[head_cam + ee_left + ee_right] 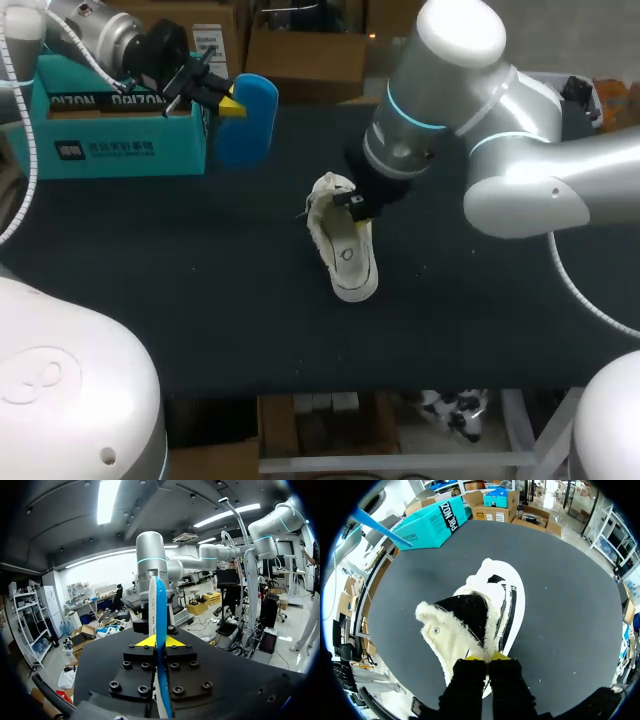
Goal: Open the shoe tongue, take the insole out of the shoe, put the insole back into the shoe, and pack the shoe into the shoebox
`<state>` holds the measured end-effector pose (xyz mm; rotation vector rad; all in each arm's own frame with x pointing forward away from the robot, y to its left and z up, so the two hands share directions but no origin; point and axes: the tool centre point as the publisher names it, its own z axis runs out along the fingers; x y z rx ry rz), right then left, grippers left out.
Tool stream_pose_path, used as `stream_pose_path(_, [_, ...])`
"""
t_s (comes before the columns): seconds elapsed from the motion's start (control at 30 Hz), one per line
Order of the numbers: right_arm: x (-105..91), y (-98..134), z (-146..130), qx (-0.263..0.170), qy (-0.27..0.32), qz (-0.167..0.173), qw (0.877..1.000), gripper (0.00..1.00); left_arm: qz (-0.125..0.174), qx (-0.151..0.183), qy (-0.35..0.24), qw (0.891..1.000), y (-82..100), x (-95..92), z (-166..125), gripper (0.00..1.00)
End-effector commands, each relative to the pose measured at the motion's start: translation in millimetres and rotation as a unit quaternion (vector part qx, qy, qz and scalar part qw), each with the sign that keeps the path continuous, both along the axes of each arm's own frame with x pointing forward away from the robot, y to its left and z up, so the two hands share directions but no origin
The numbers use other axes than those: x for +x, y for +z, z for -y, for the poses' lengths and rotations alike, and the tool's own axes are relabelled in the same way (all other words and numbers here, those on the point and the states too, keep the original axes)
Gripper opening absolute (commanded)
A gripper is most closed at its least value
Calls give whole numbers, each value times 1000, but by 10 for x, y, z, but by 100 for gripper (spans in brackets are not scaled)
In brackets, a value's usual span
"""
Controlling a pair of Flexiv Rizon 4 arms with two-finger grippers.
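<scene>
Insole held clear of the shoe; shoe at mid-table.

The cream, fleece-lined shoe (345, 250) lies on the dark table (200, 300), pale interior exposed. The right gripper (487, 657) points down, tips closed on the shoe's fleece edge. The left gripper (228, 100), raised beside the teal shoebox (110, 130), is clamped on the blue insole (159, 620), held edge-on.

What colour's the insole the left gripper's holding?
Blue; the insole shows best in the head view.
</scene>
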<state>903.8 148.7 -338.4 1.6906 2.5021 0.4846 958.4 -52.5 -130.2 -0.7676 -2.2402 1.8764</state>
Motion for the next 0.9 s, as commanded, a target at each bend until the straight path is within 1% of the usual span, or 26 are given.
stream_pose_path(0.03, [-60,-17,50,8,-5,16,1000,100,1,0,5,1000,-4,-61,34,0])
stream_pose_path(0.13, [-110,24,81,7,-6,18,1000,100,1,0,3,1000,-2,-95,60,0])
stream_pose_path(0.27, [-215,116,159,8,-9,23,1000,100,3,-5,-8,1000,35,-185,116,0])
stream_pose_path(0.33, [-300,185,218,7,-16,25,1000,100,5,-13,-19,1000,63,-250,163,0])
stream_pose_path(0.4, [-388,263,273,15,-17,31,999,100,0,-25,-32,999,95,-318,208,0])
stream_pose_path(0.43, [-388,263,273,15,-17,31,999,100,-10,-29,-35,999,117,-353,240,0])
stream_pose_path(0.47, [-388,263,273,15,-17,31,999,100,-30,-26,-30,999,146,-373,272,0])
stream_pose_path(0.9, [-388,263,273,15,-17,31,999,100,-30,-26,-30,999,146,-373,272,0])
